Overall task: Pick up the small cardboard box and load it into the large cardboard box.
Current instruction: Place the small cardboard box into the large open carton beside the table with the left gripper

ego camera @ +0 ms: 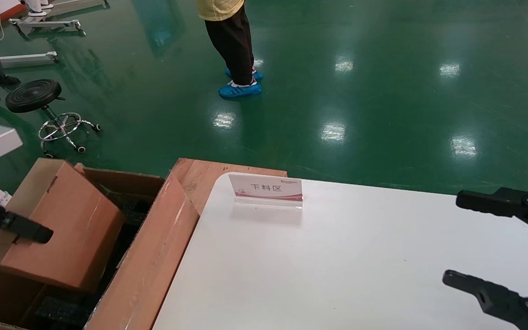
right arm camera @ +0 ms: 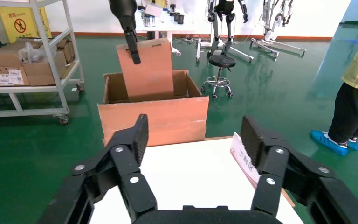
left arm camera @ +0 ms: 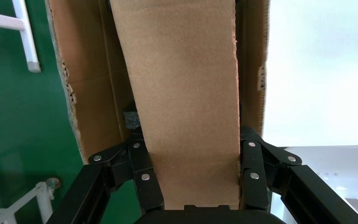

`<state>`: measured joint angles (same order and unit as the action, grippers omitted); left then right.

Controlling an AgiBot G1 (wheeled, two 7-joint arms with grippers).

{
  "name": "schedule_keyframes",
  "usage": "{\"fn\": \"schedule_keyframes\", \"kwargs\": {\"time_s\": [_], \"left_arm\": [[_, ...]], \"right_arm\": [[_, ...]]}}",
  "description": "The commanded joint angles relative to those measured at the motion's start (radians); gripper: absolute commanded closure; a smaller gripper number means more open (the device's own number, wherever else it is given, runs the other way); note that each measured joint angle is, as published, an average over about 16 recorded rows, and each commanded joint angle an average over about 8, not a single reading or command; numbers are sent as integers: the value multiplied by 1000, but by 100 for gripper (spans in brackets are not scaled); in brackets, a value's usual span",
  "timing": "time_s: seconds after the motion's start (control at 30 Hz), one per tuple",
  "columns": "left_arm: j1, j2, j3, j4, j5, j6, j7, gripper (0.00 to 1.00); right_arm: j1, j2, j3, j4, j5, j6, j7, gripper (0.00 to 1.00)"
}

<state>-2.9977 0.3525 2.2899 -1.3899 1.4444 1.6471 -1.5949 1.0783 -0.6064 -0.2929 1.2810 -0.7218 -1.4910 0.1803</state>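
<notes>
My left gripper (ego camera: 39, 233) is shut on the small cardboard box (ego camera: 57, 220), a plain reddish-brown cuboid, and holds it tilted over the open top of the large cardboard box (ego camera: 154, 256) at the left of the table. In the left wrist view the small box (left arm camera: 186, 93) fills the gap between both fingers, with the carton's walls (left arm camera: 88, 93) around it and black foam below. The right wrist view shows the small box (right arm camera: 147, 70) standing partly inside the carton (right arm camera: 154, 119). My right gripper (ego camera: 456, 238) is open and empty above the table's right side.
A white table (ego camera: 337, 266) carries a small sign stand (ego camera: 266, 189) near its far edge. A flat brown board (ego camera: 200, 176) lies under the table's corner. A person (ego camera: 232, 41) stands on the green floor beyond; a black stool (ego camera: 39, 98) is far left.
</notes>
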Motion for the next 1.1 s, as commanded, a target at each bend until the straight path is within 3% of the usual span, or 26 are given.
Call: {"fn": "schedule_keyframes", "kwargs": {"time_s": [0.03,0.5,1.1], "left_arm": [[4,-40,-10,-1,18,1,21,100],[29,-150,-40,-2,73,9,120,100],[28,-159,23,8,146,8,182,100]], "right_arm": [[0,0,0,0,0,0,0,0],[0,0,-1,0,1,0,0,0],[0,1,-2,0,1,1,-1,0]]}}
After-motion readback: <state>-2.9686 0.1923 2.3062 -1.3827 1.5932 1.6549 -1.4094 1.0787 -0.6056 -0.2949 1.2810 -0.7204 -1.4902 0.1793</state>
